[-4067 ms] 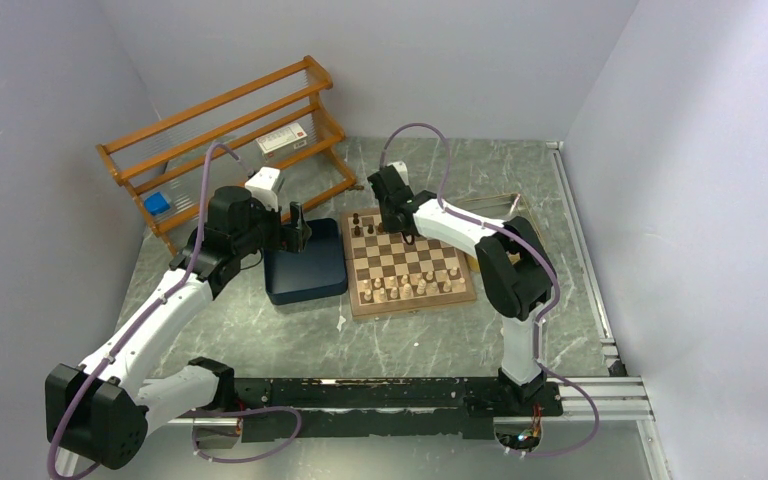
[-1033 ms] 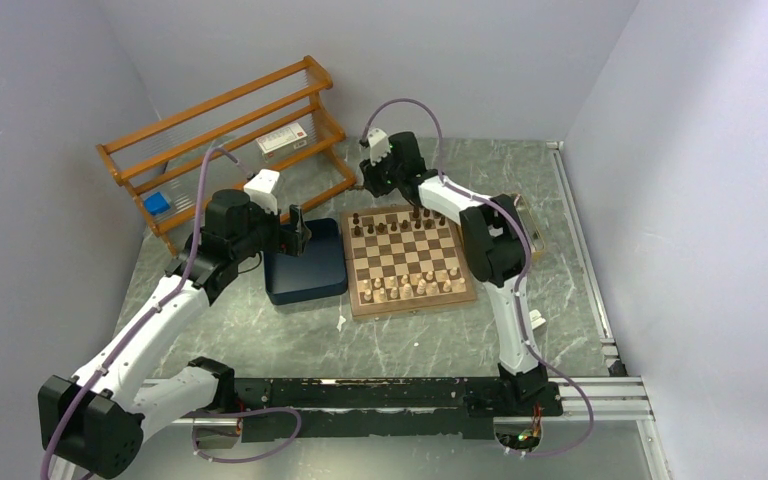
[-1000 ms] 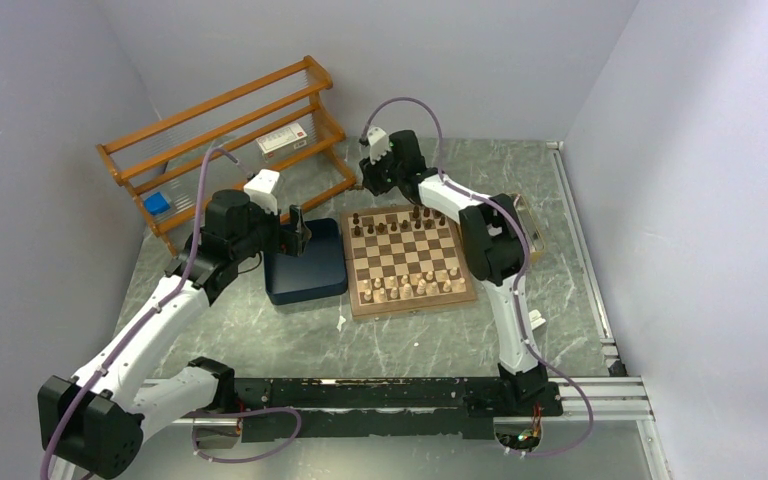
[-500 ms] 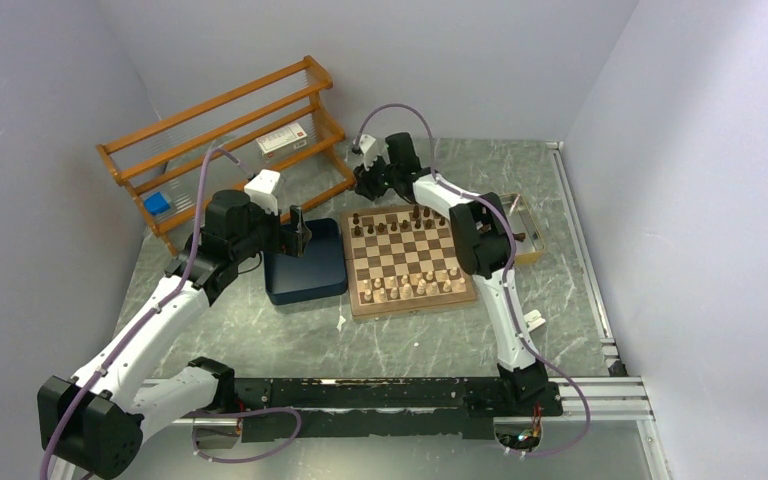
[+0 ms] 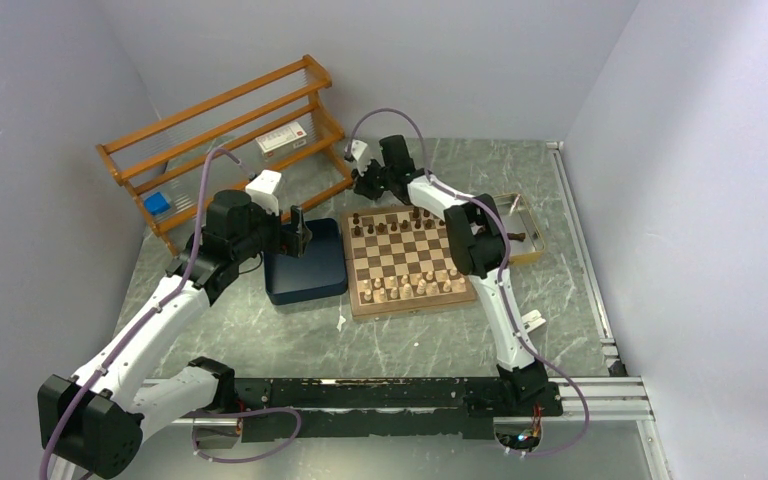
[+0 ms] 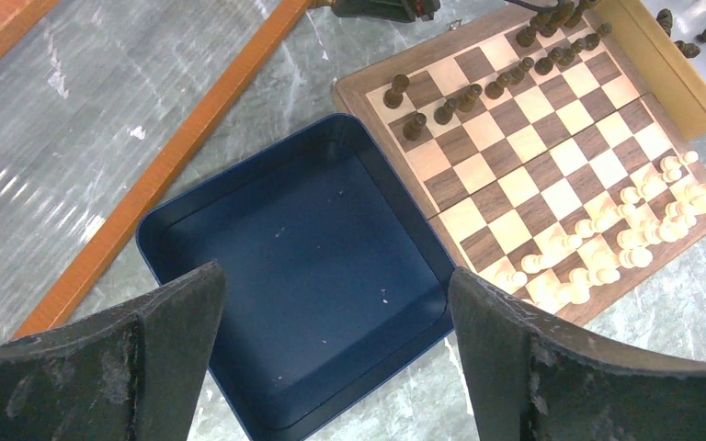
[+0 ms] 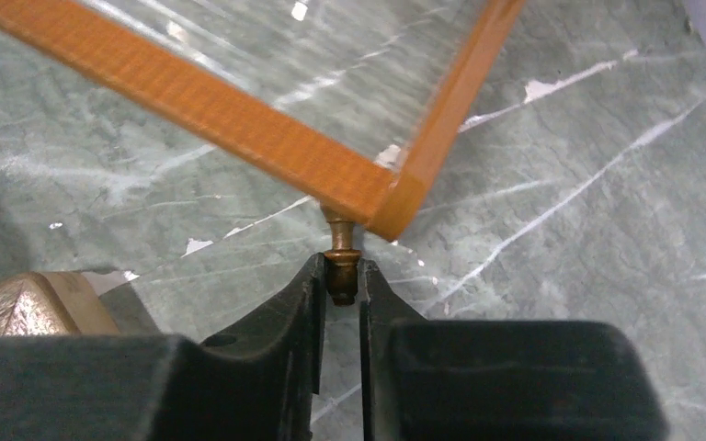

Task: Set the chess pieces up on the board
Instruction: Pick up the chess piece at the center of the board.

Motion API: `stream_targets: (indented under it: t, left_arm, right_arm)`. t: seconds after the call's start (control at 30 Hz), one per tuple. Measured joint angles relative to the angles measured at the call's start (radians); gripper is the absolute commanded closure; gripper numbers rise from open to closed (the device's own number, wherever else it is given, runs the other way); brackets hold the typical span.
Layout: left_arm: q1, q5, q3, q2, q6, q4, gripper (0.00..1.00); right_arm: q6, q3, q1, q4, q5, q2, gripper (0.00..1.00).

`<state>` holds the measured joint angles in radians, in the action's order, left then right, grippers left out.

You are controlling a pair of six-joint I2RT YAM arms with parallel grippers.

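1. The dark chess piece (image 7: 340, 241) is found off the board (image 5: 405, 255). It is on the table (image 5: 430, 340) just past the board's far left corner, with its far end at the corner foot of the wooden rack (image 7: 395, 197).
2. Its long axis appears to run straight away from the right tool (image 7: 341, 265), in line with the fingers. Only its near end is caught between them.
3. The right tool is seen clamped on that near end, one finger pressed to each side.
4. The board lies behind this tool, toward the arm bases and slightly right. The piece is therefore judged to need drawing back clear of the rack foot before it can be carried over the dark chessmen (image 5: 390, 225) standing on the far rows.
5. The left tool (image 6: 334, 276) is held wide apart with nothing in it, above the blue tray (image 6: 303, 266) left of the board. The right arm is by far the nearer to the piece.
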<state>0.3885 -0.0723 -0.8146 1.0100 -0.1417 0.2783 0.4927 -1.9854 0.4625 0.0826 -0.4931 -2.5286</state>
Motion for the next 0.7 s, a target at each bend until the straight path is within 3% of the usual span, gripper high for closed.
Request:
stream_targets:
  t: [0.17,0.47,0.7]
  left_arm:
    - [0.0,0.0,0.0,0.0,-0.001,0.0,0.08]
    - [0.0,-0.002,0.013,0.017,-0.023,-0.015,0.15]
    - [0.002,-0.064,0.014,0.032,0.005,-0.098,0.19]
  right_arm:
    - [0.044,0.07,0.013,-0.031,0.02,0.04,0.99]
    - [0.04,0.268,0.019,-0.044,0.061,0.175,1.0]
    - [-0.05,0.29,0.013,-0.04,0.112,0.257,1.0]
